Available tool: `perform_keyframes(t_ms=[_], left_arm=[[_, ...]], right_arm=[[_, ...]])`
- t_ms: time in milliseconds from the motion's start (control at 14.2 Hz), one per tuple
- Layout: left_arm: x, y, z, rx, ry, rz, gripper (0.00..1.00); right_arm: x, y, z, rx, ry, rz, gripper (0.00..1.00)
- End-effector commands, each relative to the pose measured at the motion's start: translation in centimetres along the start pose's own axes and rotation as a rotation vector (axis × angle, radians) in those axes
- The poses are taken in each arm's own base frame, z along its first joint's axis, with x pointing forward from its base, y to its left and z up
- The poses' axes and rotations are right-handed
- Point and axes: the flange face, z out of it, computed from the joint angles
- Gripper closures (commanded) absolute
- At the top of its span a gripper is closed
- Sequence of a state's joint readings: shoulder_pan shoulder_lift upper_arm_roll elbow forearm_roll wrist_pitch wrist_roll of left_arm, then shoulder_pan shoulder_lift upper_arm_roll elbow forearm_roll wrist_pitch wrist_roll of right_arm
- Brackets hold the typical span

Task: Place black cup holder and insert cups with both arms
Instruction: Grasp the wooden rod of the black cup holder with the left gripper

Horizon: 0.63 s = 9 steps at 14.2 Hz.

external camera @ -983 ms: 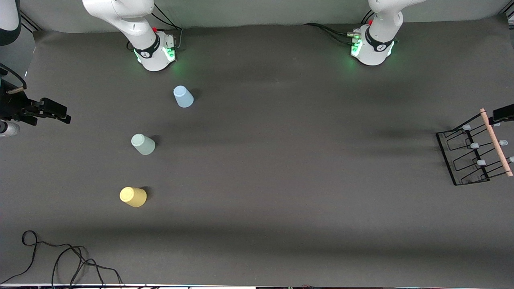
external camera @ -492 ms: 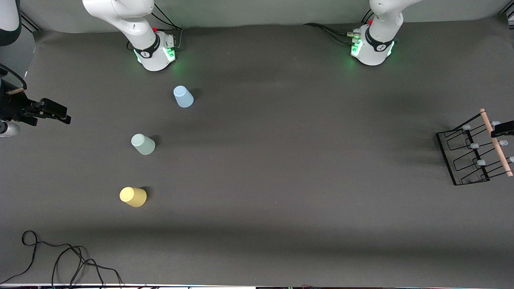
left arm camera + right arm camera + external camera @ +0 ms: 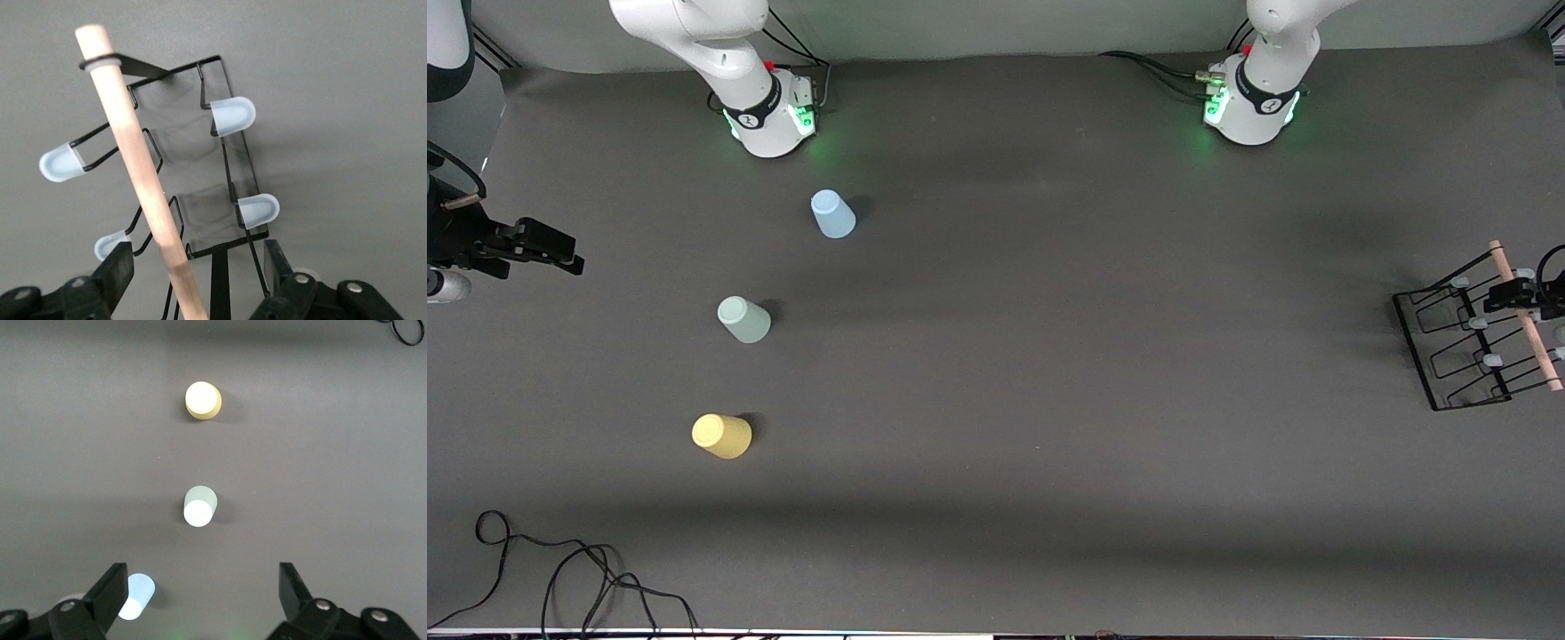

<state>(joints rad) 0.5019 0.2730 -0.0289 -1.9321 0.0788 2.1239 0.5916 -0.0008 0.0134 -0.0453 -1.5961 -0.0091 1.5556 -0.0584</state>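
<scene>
Now the left end effector (image 3: 193, 267) straddles the black cup holder (image 3: 1463, 342)'s rod.

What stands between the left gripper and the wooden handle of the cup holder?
Nothing visible. The left gripper is open over the black cup holder, and the wooden handle passes between its fingers with no object in the gap. The right gripper waits at the table's edge.

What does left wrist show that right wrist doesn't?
Left wrist only: the black cup holder with its wooden rod between the open fingers of the left gripper, and grey-tipped pegs.
Right wrist only: the yellow cup, green cup and blue cup upside down, under the open right gripper.
Both: the dark grey table.
</scene>
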Motion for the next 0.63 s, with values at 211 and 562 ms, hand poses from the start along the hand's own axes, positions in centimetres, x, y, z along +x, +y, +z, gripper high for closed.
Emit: perform_keyframes(t_ms=[211, 562], left_arm=[[-1.15, -0.39, 0.04, 0.012, 0.007, 0.004, 0.99], [-1.02, -0.33, -0.32, 0.001, 0.015, -0.007, 1.0]], right_arm=[[-0.04, -0.07, -0.4, 0.007, 0.014, 0.015, 0.0], [-0.04, 0.01, -0.47, 0.007, 0.016, 0.017, 0.0]])
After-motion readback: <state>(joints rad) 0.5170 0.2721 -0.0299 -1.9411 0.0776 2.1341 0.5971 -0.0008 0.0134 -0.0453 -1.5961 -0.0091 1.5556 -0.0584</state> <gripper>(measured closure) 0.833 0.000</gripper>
